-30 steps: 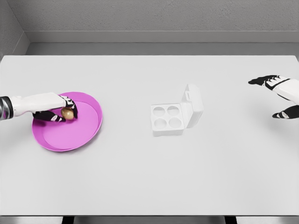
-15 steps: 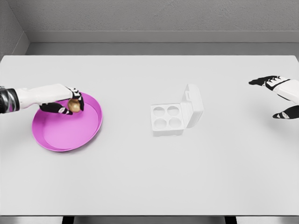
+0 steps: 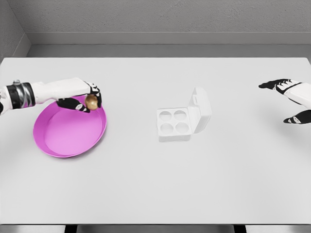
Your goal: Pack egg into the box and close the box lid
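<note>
Gripping the brown egg (image 3: 91, 101), the left hand (image 3: 83, 96) is seen above the upper right rim of the pink plate (image 3: 53, 144), at nine o'clock on the white table (image 3: 155, 189). The white box (image 3: 181, 120) is placed centrally, lid raised at its three o'clock side, four cups bare. At three o'clock, the right hand (image 3: 291, 99) is held wide, holding nothing.

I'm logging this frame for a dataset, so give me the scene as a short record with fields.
egg: held in the left hand, above the plate's far rim
plate: pink, on the table's left, nothing in it
box: white, mid-table, four empty cups
lid: open, raised on the box's right side
right hand: open, at the right edge, holding nothing
</note>
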